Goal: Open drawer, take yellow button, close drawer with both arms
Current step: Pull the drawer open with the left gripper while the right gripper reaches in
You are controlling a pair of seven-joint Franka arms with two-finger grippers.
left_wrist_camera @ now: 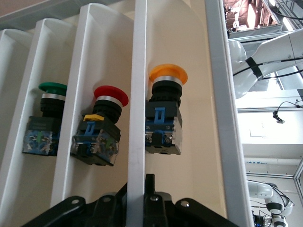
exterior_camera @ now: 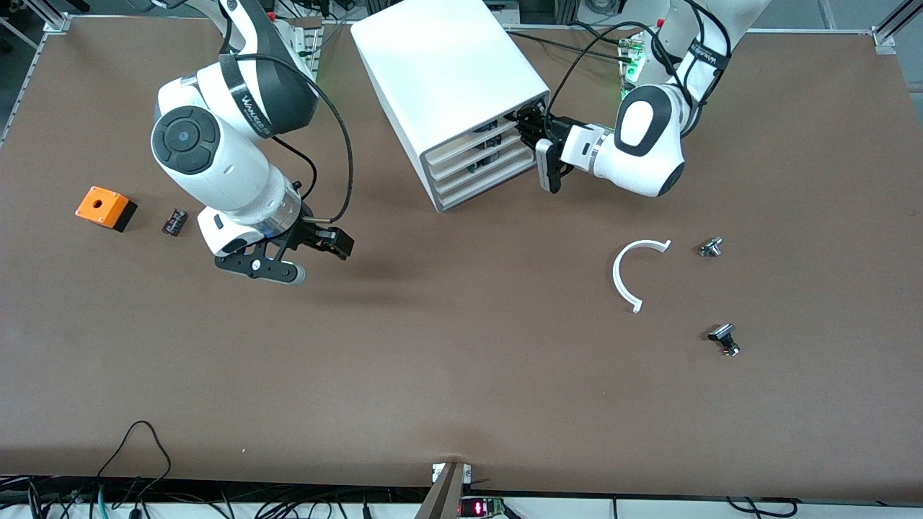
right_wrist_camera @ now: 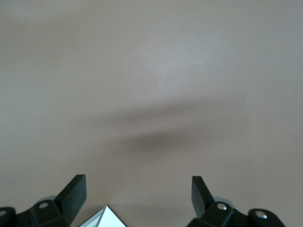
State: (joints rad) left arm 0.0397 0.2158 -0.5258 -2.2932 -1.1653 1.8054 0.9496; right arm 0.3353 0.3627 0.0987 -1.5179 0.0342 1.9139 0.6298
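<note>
Orange-yellow cap, black-and-blue body: button (left_wrist_camera: 165, 113) in drawer (left_wrist_camera: 189, 71), seen best in left wrist view.
Left gripper (exterior_camera: 531, 124) fingers gripping the drawer front; right gripper (exterior_camera: 317, 249) fingers wide over bare desk (exterior_camera: 461, 375).

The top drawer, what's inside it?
The drawer holds one button with an orange-yellow cap. The left end effector is at its front. The drawer's lower part is hidden.

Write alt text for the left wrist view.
The left end effector grips the front edge of the top drawer, looking in at the yellow-capped button. Lower drawers hold a red-capped button and a green-capped button.
</note>
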